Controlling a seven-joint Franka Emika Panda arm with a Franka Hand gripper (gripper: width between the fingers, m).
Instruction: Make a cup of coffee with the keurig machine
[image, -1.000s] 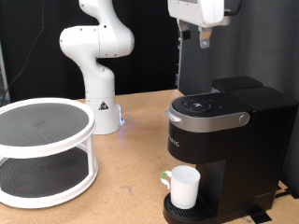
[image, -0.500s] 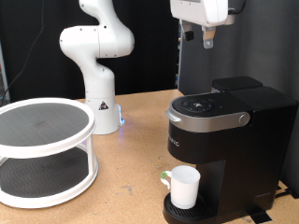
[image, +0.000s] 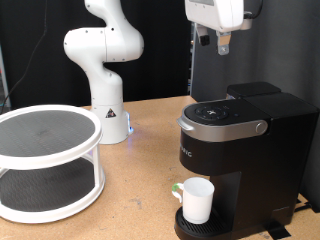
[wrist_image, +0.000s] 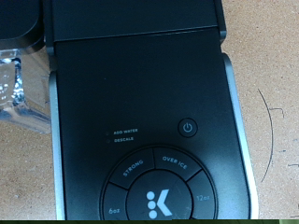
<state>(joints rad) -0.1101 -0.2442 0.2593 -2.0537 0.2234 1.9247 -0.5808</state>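
The black keurig machine (image: 240, 150) stands at the exterior view's right with its lid down. The white cup (image: 197, 200) sits on its round drip tray (image: 200, 229) under the spout, handle pointing to the exterior view's left. My gripper (image: 220, 40) hangs high above the machine's top, touching nothing. The wrist view looks straight down on the keurig machine's lid (wrist_image: 140, 84), its power button (wrist_image: 188, 128) and the ring of brew buttons (wrist_image: 154, 196). No fingers show in that view.
A white two-tier round rack (image: 45, 160) takes up the exterior view's left side of the wooden table (image: 140, 170). The arm's white base (image: 107, 110) stands behind it, at the middle. A clear water reservoir (wrist_image: 19, 84) sits beside the lid.
The gripper has drifted slightly toward the exterior view's right and bottom. The cup and the machine have not moved.
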